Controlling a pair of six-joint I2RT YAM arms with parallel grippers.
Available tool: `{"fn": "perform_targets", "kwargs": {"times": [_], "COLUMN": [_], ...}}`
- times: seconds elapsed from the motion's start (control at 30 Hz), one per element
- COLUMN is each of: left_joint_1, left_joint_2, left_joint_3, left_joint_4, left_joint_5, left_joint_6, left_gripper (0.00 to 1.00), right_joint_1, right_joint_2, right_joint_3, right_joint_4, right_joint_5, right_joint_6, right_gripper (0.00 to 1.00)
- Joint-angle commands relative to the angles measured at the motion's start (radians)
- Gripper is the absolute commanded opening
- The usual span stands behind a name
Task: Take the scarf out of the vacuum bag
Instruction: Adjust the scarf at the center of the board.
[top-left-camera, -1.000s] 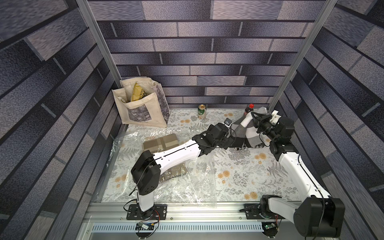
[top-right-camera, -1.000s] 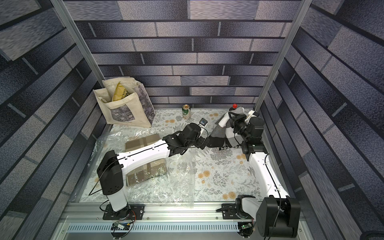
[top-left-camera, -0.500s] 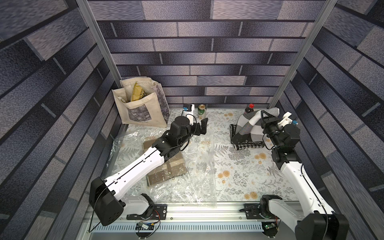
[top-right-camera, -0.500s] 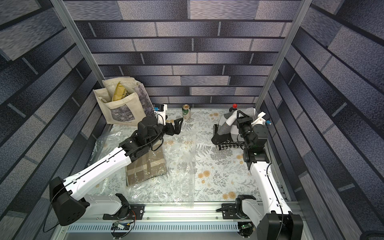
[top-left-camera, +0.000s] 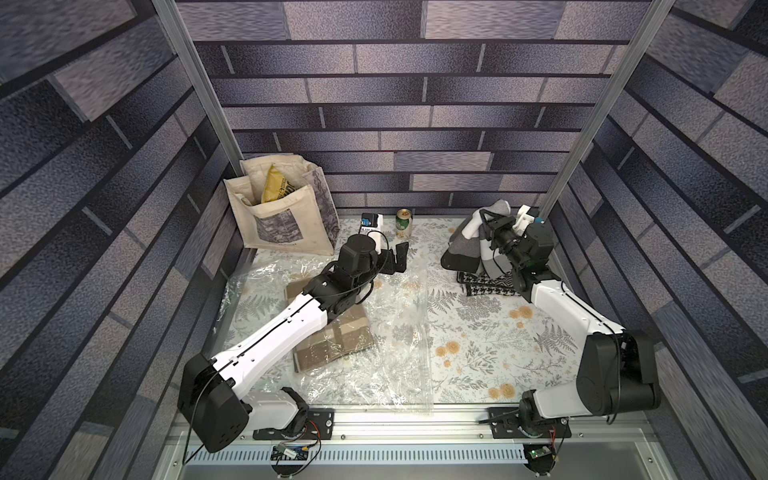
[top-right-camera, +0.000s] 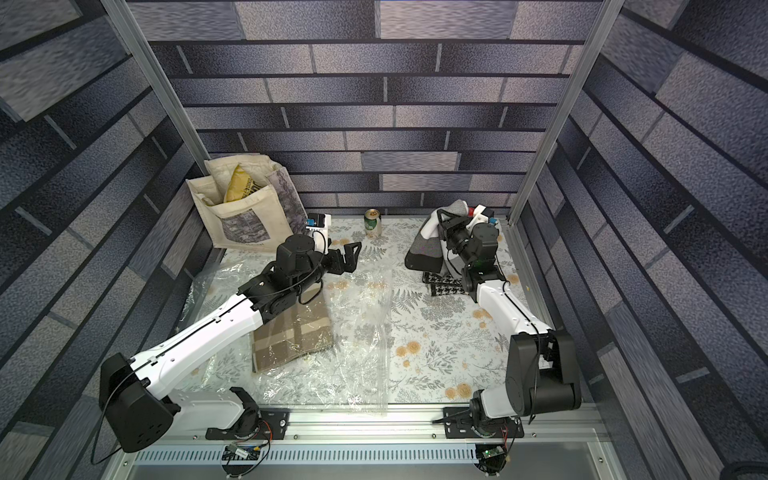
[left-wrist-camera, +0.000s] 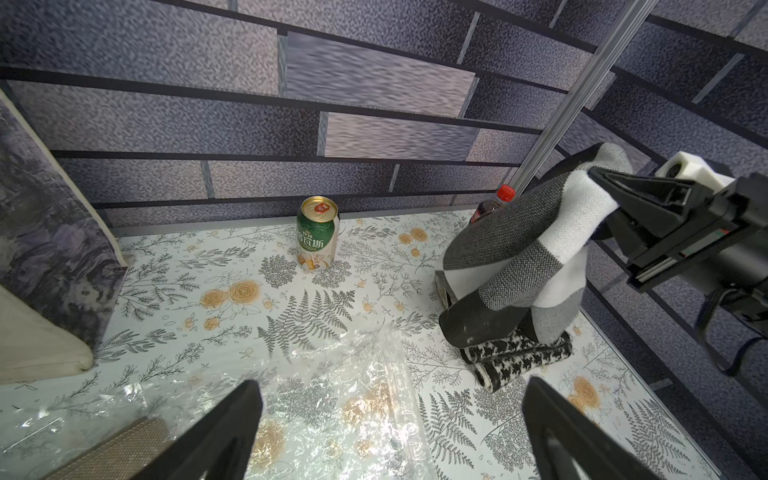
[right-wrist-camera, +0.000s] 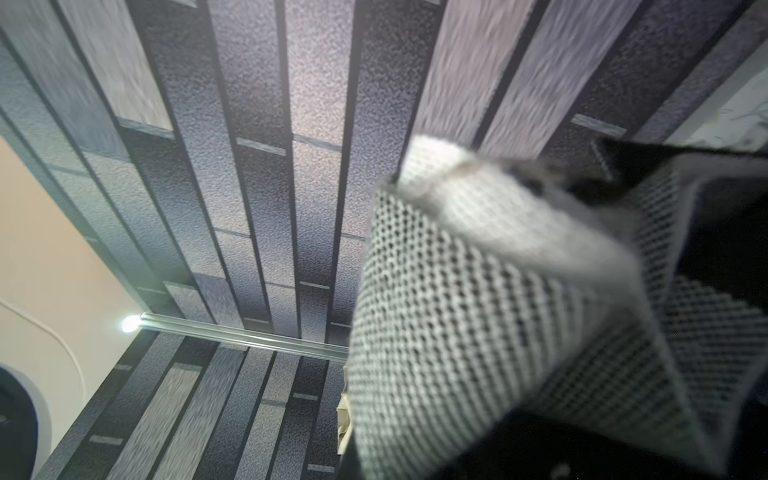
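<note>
Scarves: three. One tan plaid scarf (top-left-camera: 332, 345) lies inside the vacuum bag (top-left-camera: 399, 332), flat on the counter (top-left-camera: 478, 345). One grey-and-white scarf (top-left-camera: 465, 245) hangs clamped in the right jaws, raised above one folded houndstooth scarf (top-left-camera: 486, 286). Left jaws: fully spread, empty. One can (top-left-camera: 402, 223), one bottle (left-wrist-camera: 492, 205), one tote bag (top-left-camera: 282, 224).

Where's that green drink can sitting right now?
In both top views the green can stands upright by the back wall, between the cream tote bag and the grey scarf on the robot's right side.
</note>
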Motion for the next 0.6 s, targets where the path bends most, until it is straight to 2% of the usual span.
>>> {"fn": "perform_targets", "kwargs": {"times": [0.0,0.03,0.1,0.2,0.33,0.57], "left_joint_1": [0.004,0.004,0.005,0.003,0.003,0.0], "left_joint_2": [-0.008,-0.004,0.005,0.015,0.019,0.004], "left_joint_3": [0.0,-0.002,-0.007,-0.012,-0.025,-0.053], "left_joint_4": [0.001,0.005,0.014,0.02,0.02,0.023], "left_joint_5": [0.022,0.026,0.032,0.04,0.047,0.051], "left_joint_6": [-0.028,-0.031,-0.037,-0.044,-0.047,-0.065], "left_gripper": [1.0,1.0,1.0,1.0,1.0,1.0], "right_joint_1": [-0.025,-0.032,-0.043,-0.045,-0.066,-0.088], "right_joint_2": [-0.147,-0.176,-0.243,-0.287,-0.286,-0.07], "right_joint_3": [0.031,0.016,-0.004,-0.03,-0.14,-0.103], "right_joint_4": [0.154,0.084,-0.243,-0.607,-0.74,-0.856], "right_joint_5": [-0.002,0.016,0.096,0.249,0.378,0.366], "right_joint_6": [-0.037,-0.045,-0.105,-0.193,-0.218,-0.252], "right_gripper": [0.0,0.0,0.0,0.0,0.0,0.0]}}
